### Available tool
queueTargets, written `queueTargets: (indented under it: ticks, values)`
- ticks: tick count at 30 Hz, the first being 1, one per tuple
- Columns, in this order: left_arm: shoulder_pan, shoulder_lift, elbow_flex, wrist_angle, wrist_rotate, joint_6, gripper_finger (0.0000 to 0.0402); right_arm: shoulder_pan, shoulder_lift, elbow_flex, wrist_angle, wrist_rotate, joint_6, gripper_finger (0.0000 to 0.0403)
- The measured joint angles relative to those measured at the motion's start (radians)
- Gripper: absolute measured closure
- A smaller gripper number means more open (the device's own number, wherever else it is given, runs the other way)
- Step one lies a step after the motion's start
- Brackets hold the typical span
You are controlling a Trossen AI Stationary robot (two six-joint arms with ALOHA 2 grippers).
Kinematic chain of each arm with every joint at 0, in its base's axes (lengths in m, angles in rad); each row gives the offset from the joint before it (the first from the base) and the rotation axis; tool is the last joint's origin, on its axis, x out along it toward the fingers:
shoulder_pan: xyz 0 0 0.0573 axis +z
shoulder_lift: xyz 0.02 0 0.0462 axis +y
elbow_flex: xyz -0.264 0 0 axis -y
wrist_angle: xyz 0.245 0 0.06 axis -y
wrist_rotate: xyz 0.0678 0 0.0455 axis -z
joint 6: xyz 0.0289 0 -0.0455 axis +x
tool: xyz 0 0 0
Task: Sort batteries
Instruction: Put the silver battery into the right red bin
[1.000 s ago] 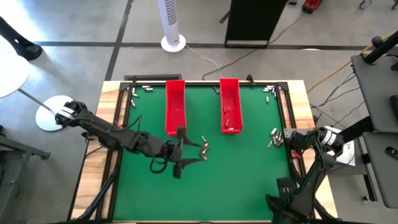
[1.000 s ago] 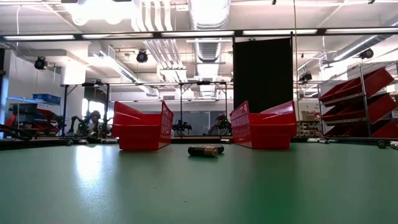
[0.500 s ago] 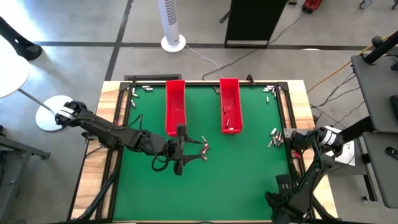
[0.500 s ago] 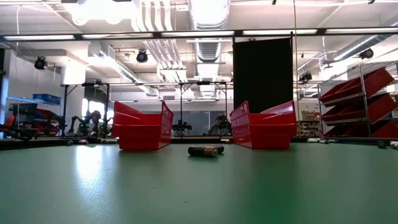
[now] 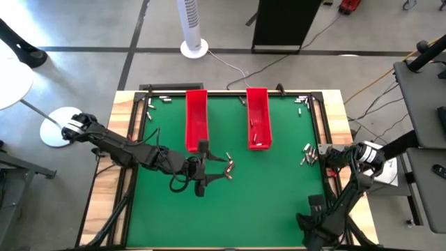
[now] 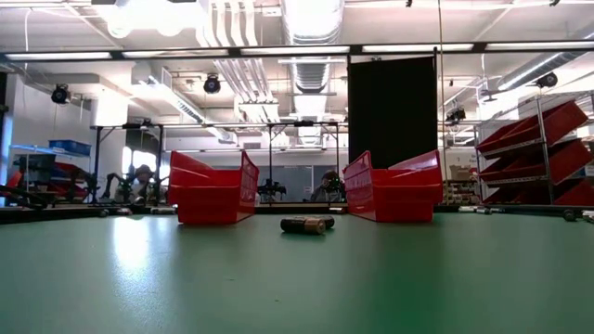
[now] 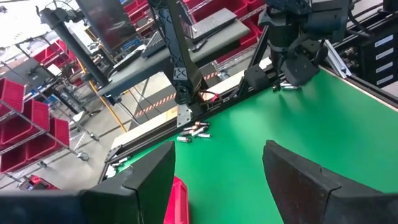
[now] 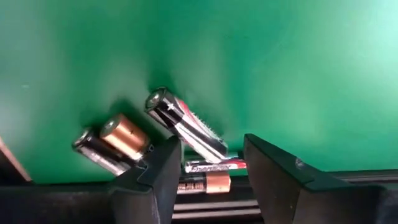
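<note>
Left claw (image 5: pixel 221 169) part open beside batteries (image 5: pixel 228 165) lying flat, long axis diagonal.

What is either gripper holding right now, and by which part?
Nothing. The left gripper is open over bare mat; the right gripper is closing over batteries, not gripping.

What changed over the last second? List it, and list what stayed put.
Only the right gripper changed. The left gripper stays open mid-table beside the loose batteries. The right gripper has lowered and is closing over the battery pile at the table's right edge. Both red trays are unmoved.
</note>
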Motion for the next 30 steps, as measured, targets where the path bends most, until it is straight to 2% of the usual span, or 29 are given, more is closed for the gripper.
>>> queueTargets:
  ticks: [5, 19, 25, 30]
  values:
    - [0.000, 0.000, 0.000, 0.000, 0.000, 0.000, 0.0180, 0.000, -0.003, -0.024, 0.063, -0.008, 0.007, 0.0265]
    - [0.000, 0.000, 0.000, -0.001, 0.000, -0.023, 0.0180, 0.000, -0.002, -0.014, 0.083, -0.002, 0.068, 0.0338]
    - [0.000, 0.000, 0.000, -0.021, -0.009, -0.001, 0.0180, -0.028, -0.002, -0.005, 0.083, 0.016, 0.171, 0.0346]
    - [0.000, 0.000, 0.000, -0.023, -0.080, 0.003, 0.0180, -0.069, -0.002, 0.024, 0.084, 0.053, 0.170, 0.0345]
